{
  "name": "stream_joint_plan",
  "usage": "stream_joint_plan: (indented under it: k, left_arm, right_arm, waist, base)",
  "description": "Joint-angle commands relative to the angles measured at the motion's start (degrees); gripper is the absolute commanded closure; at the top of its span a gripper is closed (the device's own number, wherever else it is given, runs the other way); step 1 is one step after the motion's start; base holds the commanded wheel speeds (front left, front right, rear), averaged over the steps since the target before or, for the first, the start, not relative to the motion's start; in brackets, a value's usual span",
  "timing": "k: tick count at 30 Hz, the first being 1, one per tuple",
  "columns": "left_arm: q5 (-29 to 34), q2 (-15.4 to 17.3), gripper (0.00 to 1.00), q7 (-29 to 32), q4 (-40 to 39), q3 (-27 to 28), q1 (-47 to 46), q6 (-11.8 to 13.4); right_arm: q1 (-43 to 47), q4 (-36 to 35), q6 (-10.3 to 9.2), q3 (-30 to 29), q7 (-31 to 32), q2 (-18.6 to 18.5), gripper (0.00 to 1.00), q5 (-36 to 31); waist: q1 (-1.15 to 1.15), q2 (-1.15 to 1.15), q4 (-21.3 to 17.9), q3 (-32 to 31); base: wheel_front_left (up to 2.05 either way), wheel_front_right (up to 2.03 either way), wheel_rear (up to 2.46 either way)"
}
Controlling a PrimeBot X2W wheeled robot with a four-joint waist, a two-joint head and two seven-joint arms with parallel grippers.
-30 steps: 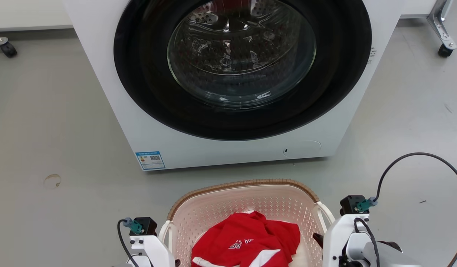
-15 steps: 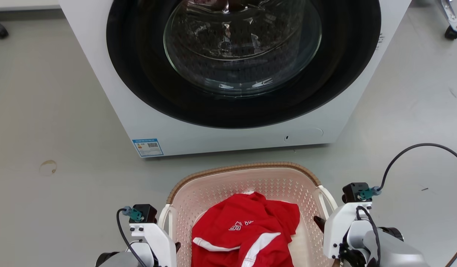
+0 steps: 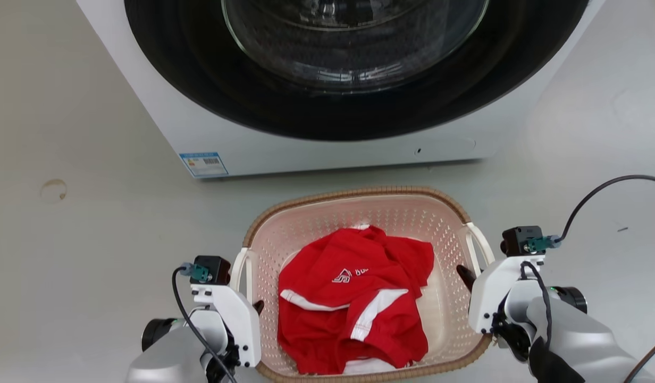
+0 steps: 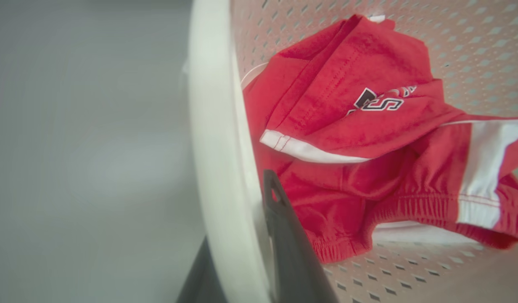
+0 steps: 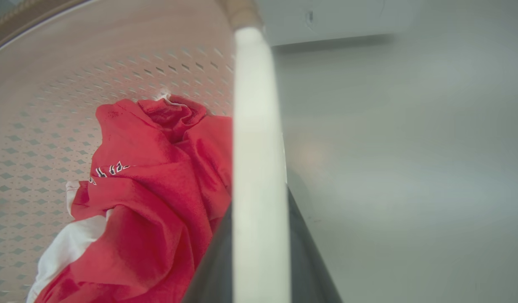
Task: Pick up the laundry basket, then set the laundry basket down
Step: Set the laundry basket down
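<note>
The laundry basket [image 3: 359, 191], pale pink-cream with a brown woven-look rim, sits low in the middle of the head view, in front of the washing machine. A red and white garment [image 3: 354, 298] lies crumpled inside it. My left gripper [image 3: 253, 308] is shut on the basket's white left handle [image 4: 217, 147]; one dark finger [image 4: 284, 235] is inside the handle and the other outside. On the other side, my right gripper [image 3: 473, 276] is shut on the white right handle [image 5: 257, 168], which runs between its two dark fingers [image 5: 303, 252].
A large white washing machine [image 3: 327, 154] with a round dark glass door stands just beyond the basket. Grey floor [image 3: 93, 239] spreads to both sides. A black cable [image 3: 598, 191] loops up from my right wrist.
The whole head view has shifted: the washing machine sits higher and looms larger. The basket and both arms show more fully. Both grippers keep their hold on the handles.
</note>
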Motion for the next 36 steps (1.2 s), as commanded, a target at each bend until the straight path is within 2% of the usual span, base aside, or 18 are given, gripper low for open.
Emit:
stream_joint_plan:
  k: [1, 15, 23, 36]
  left_arm:
    - [1.1, 7.4, 1.00, -1.0, 3.5, 0.8, -2.2, 0.6]
    - [2.8, 4.7, 1.00, -4.1, 4.4, 0.8, -10.6, 0.8]
    - [4.1, 3.2, 1.00, -7.0, 4.7, 0.6, -15.5, 0.9]
    - [5.7, 1.5, 1.00, -13.1, 4.9, 0.7, -22.3, 0.8]
  right_arm:
    - [-0.6, 3.6, -0.25, 0.0, -1.2, -7.2, 1.00, -0.8]
    - [-7.4, 5.1, -0.25, -0.9, -6.2, -7.7, 1.00, -1.4]
    - [-10.9, 5.2, -0.25, -1.5, -9.6, -9.1, 1.00, -2.0]
    - [-16.0, 4.2, -0.25, -4.2, -11.4, -12.3, 1.00, -3.8]
  waist:
    - [0.00, 0.00, 0.2, 2.2]
    - [0.00, 0.00, 0.5, 15.4]
    - [0.00, 0.00, 1.3, 22.8]
    - [0.00, 0.00, 2.9, 32.8]
  base:
    - [0.00, 0.00, 0.00]
    - [0.00, 0.00, 0.00]
    - [0.00, 0.00, 0.00]
    - [0.00, 0.00, 0.00]
